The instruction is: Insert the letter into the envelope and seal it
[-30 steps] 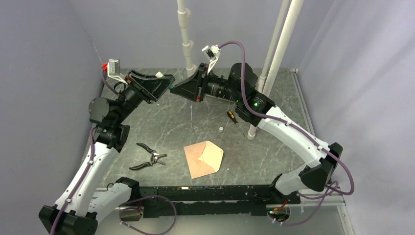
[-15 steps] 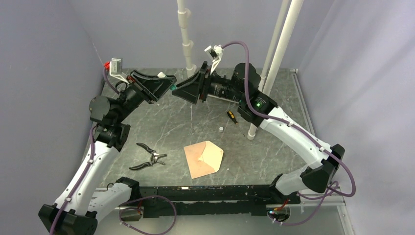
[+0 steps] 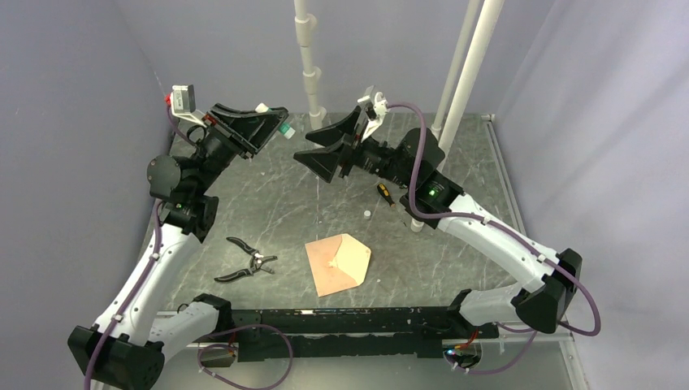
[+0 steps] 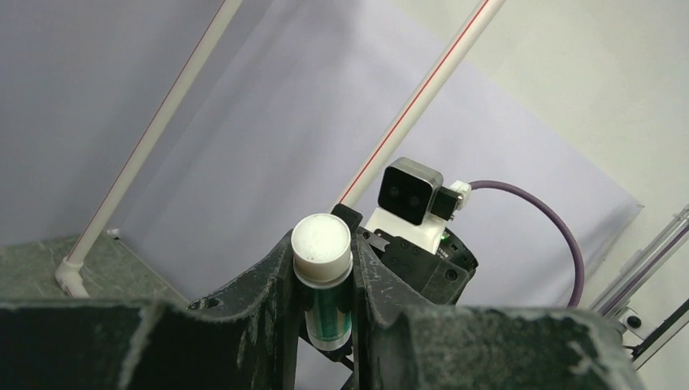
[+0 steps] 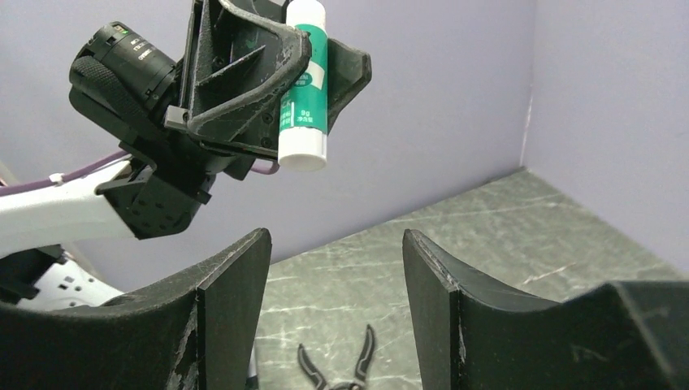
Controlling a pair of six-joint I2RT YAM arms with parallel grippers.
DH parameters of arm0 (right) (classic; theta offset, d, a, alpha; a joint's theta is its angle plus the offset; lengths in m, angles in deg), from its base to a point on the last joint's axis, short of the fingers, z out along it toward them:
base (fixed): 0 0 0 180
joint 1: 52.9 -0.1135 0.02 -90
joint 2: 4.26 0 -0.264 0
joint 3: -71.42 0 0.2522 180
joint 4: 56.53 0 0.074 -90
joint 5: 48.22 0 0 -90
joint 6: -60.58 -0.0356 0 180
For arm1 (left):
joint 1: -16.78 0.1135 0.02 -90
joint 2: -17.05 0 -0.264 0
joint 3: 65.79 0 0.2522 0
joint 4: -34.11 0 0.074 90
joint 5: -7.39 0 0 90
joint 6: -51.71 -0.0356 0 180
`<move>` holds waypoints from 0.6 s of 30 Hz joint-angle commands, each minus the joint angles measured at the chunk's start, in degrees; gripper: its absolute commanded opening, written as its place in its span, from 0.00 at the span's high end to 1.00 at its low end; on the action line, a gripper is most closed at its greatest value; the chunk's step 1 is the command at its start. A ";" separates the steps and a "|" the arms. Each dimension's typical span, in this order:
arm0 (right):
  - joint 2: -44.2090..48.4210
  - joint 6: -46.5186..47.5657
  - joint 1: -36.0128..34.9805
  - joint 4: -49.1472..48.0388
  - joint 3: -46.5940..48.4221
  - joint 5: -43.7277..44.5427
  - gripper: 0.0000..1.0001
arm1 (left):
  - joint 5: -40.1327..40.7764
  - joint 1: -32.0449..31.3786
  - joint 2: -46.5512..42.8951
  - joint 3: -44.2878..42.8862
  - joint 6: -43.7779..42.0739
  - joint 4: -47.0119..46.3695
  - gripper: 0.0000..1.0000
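Left end effector [image 3: 282, 128] is clamped on a glue stick [image 5: 305, 89] at eleven o'clock, right end effector [image 3: 305, 146] spread apart beside it, while the envelope [image 3: 339, 264] lies at six o'clock on the worktop [image 3: 455, 236], flap apparently open, sealing not yet done.

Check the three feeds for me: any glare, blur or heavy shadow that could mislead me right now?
Top external: even, soft light, no glare, the envelope crisp with hardly any shadow. Left wrist: the glue stick is sharp, white cap bright, not blown out; the left gripper's fingers beside it dark. Right wrist: the right gripper's fingers loom dark up close, the stick's label legible beyond.
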 commanded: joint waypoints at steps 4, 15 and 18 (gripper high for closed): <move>-0.95 7.60 -0.66 -6.17 5.57 0.42 0.34 | 0.09 -0.07 -0.08 -1.86 1.71 -5.08 0.98; -4.31 3.71 -1.05 -5.33 10.43 -0.68 0.49 | -2.91 -0.08 0.48 -1.52 1.44 -8.82 0.97; -4.89 1.34 -1.07 -5.82 10.63 -1.29 0.54 | -3.62 -0.08 0.72 -1.38 2.11 -10.72 0.97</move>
